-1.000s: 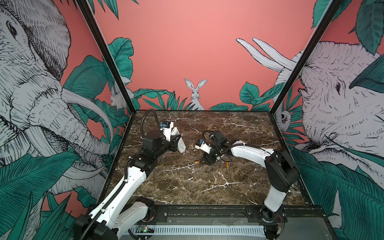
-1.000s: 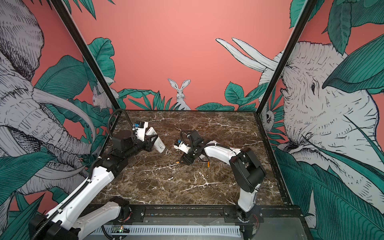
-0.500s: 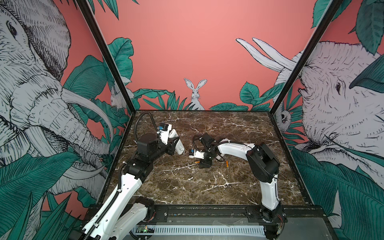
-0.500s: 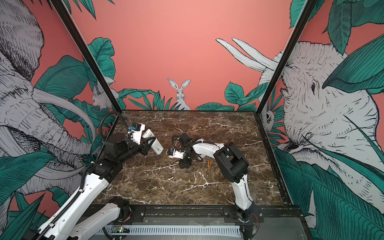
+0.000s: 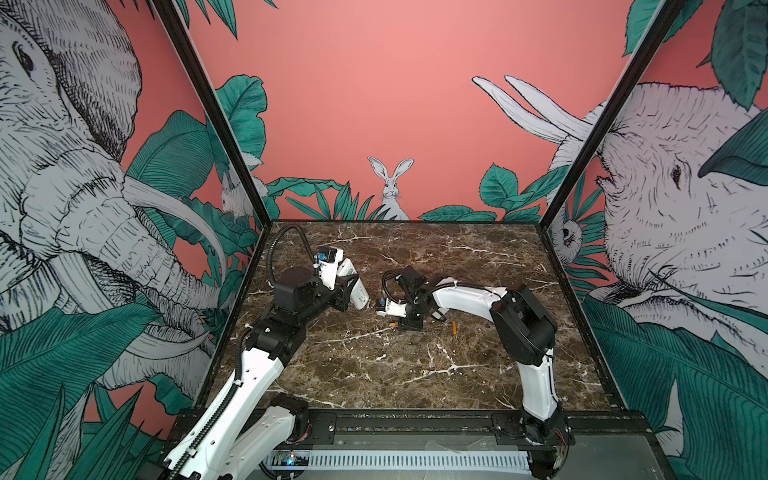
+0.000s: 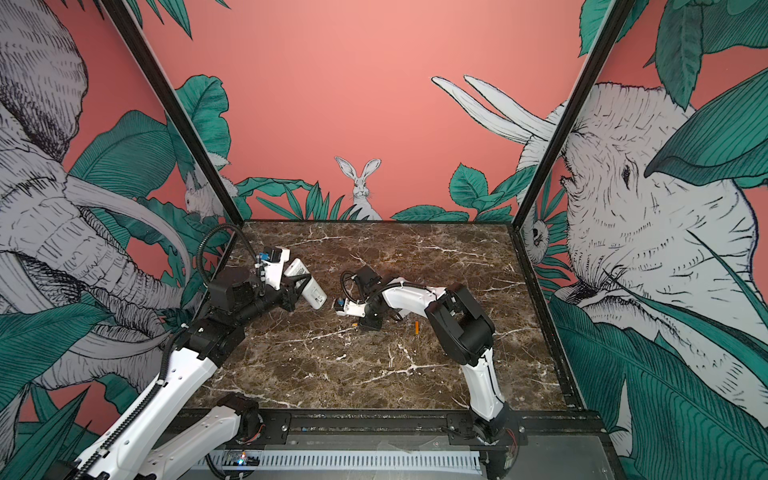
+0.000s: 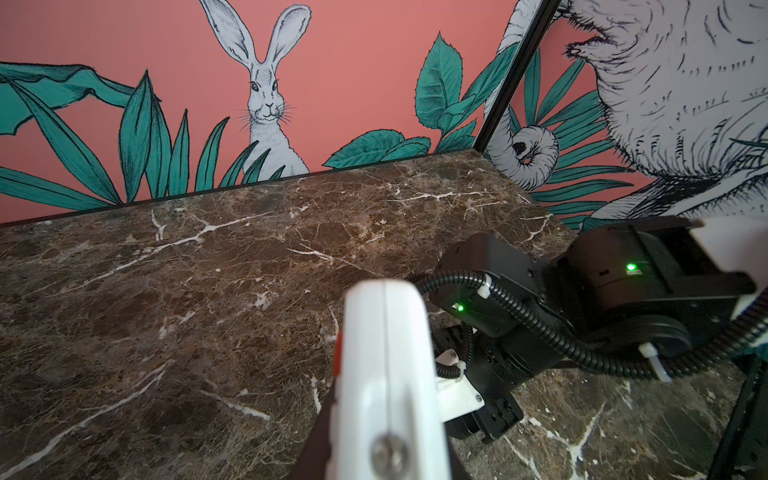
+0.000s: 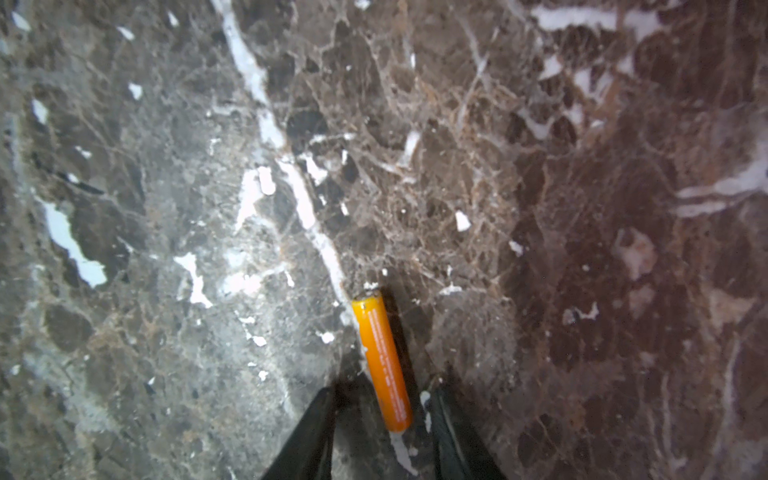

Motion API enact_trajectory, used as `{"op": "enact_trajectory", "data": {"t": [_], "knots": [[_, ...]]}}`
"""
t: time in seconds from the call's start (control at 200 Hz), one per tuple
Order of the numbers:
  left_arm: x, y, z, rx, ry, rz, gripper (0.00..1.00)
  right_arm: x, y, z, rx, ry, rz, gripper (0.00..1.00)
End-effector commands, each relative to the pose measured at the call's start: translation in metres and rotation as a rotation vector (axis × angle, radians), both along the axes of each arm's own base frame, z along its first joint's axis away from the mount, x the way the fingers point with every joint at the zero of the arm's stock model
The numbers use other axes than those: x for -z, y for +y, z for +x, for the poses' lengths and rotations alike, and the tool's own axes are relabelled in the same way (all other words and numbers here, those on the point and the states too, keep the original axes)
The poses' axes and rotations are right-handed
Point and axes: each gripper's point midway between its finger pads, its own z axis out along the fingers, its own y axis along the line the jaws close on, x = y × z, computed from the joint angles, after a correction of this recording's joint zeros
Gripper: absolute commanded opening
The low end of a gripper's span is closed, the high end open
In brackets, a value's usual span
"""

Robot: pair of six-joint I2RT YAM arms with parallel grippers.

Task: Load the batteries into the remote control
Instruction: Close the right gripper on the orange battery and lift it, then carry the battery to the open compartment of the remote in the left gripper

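Note:
My left gripper (image 5: 343,293) (image 6: 293,293) is shut on the white remote control (image 5: 354,286) (image 6: 308,287) and holds it tilted above the table's left back. In the left wrist view the remote control (image 7: 386,365) shows edge-on between the dark fingers, with an orange strip on one side. My right gripper (image 5: 409,325) (image 8: 382,401) points down at the marble, open. One orange battery (image 8: 381,359) lies flat between its two black fingers (image 8: 322,419) with a gap on each side; in both top views it (image 5: 392,324) (image 6: 355,323) pokes out beside the gripper. A second battery (image 5: 455,328) (image 6: 416,328) lies to the right.
The brown marble table (image 5: 374,374) is boxed in by printed walls on three sides and a black rail (image 5: 395,419) at the front. The right arm's elbow (image 5: 521,328) stands above the table's right half.
The right gripper has come down onto the table around the battery and its jaws have narrowed. The left arm has drawn the remote slightly back to the left.

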Motion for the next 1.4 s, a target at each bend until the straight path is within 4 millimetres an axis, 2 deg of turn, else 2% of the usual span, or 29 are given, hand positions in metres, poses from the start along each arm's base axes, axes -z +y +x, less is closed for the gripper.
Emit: {"op": "enact_trajectory", "data": {"t": [0.0, 0.375, 0.58, 0.595, 0.65, 0.955, 1.285, 1.32, 1.34, 1.39], "knots": [[-0.006, 0.002, -0.002, 0.003, -0.033, -0.008, 0.15, 0.010, -0.001, -0.010, -0.027, 0.012, -0.032, 0.34], [-0.007, 0.002, -0.002, 0.000, -0.035, -0.016, 0.15, 0.007, 0.003, -0.012, -0.020, -0.004, -0.026, 0.20], [-0.010, 0.001, 0.000, -0.001, -0.039, -0.018, 0.15, -0.004, 0.008, -0.008, 0.056, -0.033, 0.052, 0.16], [-0.011, 0.001, 0.000, 0.001, -0.042, -0.017, 0.15, 0.002, 0.002, -0.013, 0.066, -0.024, 0.039, 0.15], [-0.013, 0.001, 0.001, 0.001, -0.047, -0.018, 0.15, 0.002, 0.000, -0.012, 0.097, -0.033, 0.049, 0.14], [-0.004, -0.012, 0.013, 0.043, -0.010, -0.051, 0.15, -0.012, -0.020, -0.016, 0.294, -0.013, 0.157, 0.10], [0.020, -0.036, 0.028, 0.119, 0.076, -0.126, 0.15, -0.042, -0.039, -0.028, 0.490, 0.031, 0.295, 0.10], [0.022, -0.038, 0.030, 0.125, 0.081, -0.135, 0.15, -0.038, -0.043, -0.031, 0.510, 0.040, 0.288, 0.10], [0.024, -0.039, 0.031, 0.129, 0.087, -0.139, 0.16, -0.050, -0.044, -0.030, 0.519, 0.027, 0.316, 0.10], [0.030, -0.042, 0.032, 0.138, 0.104, -0.144, 0.16, -0.056, -0.047, -0.032, 0.544, 0.026, 0.340, 0.10]]}}
